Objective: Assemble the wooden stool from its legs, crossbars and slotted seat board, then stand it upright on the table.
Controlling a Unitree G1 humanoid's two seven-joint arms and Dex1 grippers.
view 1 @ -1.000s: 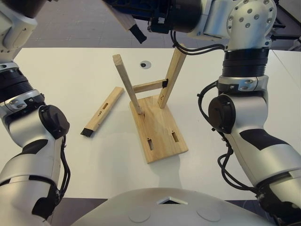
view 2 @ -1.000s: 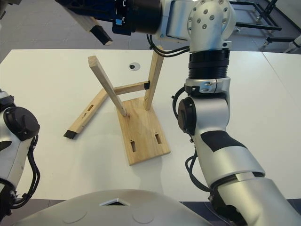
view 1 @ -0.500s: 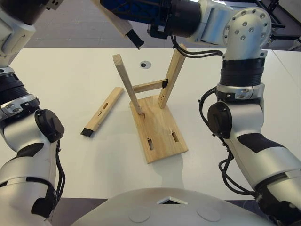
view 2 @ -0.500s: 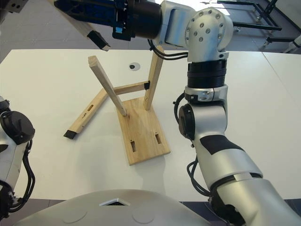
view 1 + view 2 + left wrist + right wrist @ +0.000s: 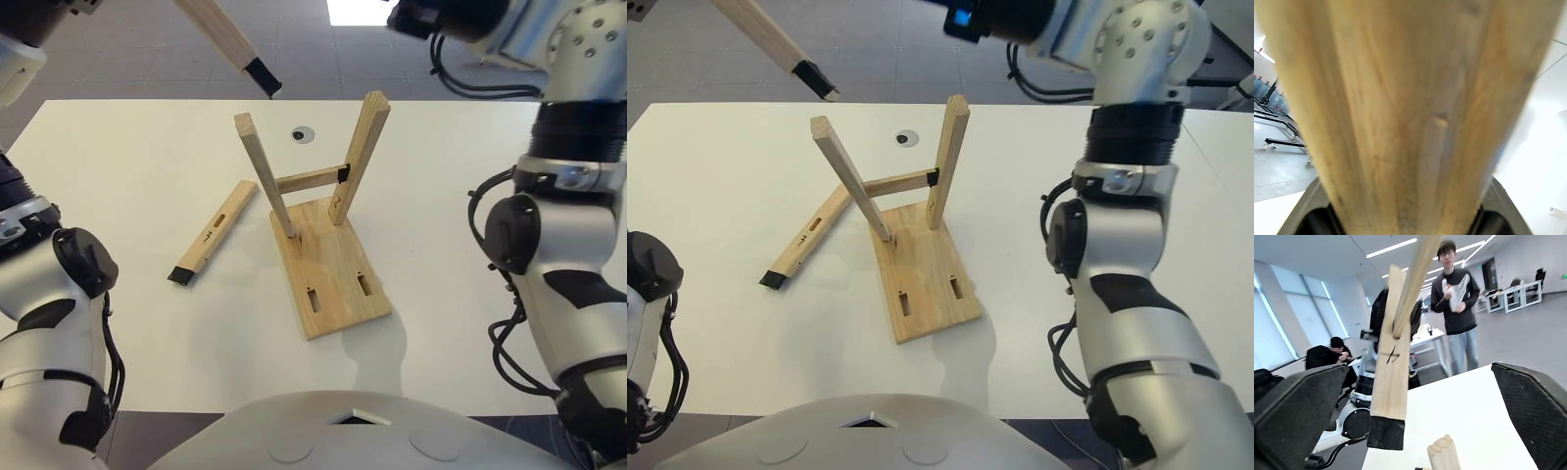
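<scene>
The slotted seat board (image 5: pixel 338 279) lies flat on the white table. Two legs stand in its far slots: one tilted (image 5: pixel 265 171), one nearly upright (image 5: pixel 358 157), joined by a crossbar (image 5: pixel 309 180). The two near slots are bare. A loose leg (image 5: pixel 214 233) lies on the table left of the board. Another leg (image 5: pixel 227 41), black foot down, hangs in the air above the table's far left; my left gripper is shut on it, and its wood (image 5: pixel 1410 107) sits between the dark fingers (image 5: pixel 1312 218). My right gripper (image 5: pixel 1420 423) is open, apart from that leg (image 5: pixel 1393 377).
A small round grommet (image 5: pixel 304 134) sits in the table behind the board. Bare table (image 5: pixel 470 147) stretches to the right of the board and to the front edge.
The right gripper has let go of the raised leg and drawn back to the right and up. The leg stays aloft in the left gripper, shifted slightly left.
</scene>
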